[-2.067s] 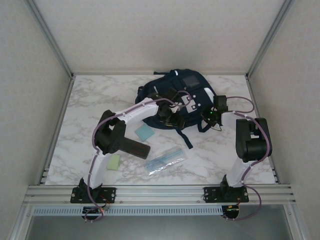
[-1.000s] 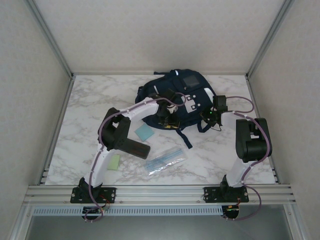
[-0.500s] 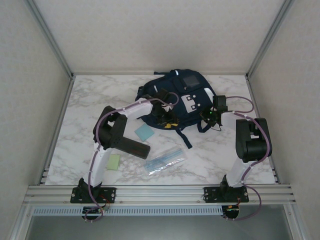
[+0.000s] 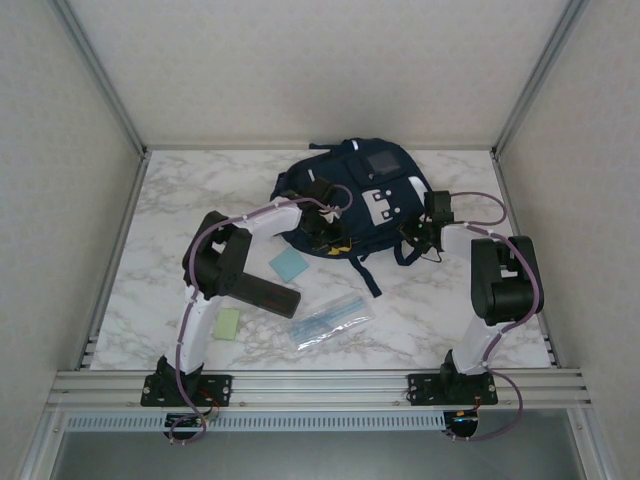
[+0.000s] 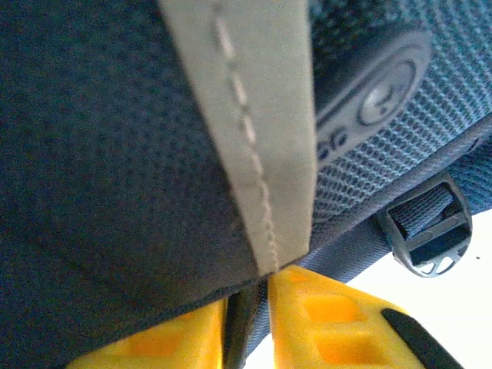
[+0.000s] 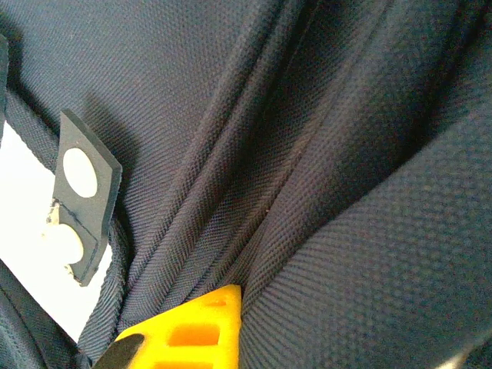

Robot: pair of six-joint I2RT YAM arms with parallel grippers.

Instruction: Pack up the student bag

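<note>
from above, the bag [image 4: 365, 190] is lying flat at the far middle of the table [image 4: 180, 200]. your left gripper [image 4: 335, 242] is working at the bag's near edge, and your right gripper [image 4: 413, 233] is pressing in at its near right side. four things are lying outside the bag, all to its near left. a blue pad [image 4: 289, 265] is sitting just beside the bag. a black case [image 4: 270, 297], a clear pouch [image 4: 333, 320] and a green pad [image 4: 228, 323] are lying farther from it.

on the left wrist view, the yellow fingers [image 5: 330, 323] are standing almost closed. only a thin slit is showing, with dark bag fabric in it, right under the end of a pale stitched stripe [image 5: 254, 138]. so the left gripper is looking pinched on the bag's edge. a black buckle [image 5: 427, 238] is hanging off the bag to the right.

on the right wrist view, one yellow finger [image 6: 192, 330] is pushing into a fold of the bag, beside a dark tab [image 6: 84, 192] with white dots. the other finger is hidden, so you cannot tell how wide that gripper is standing or whether it is holding anything.

by my reading you are only getting the bag open. nothing is looking packed, and all four items are waiting to go in.
</note>
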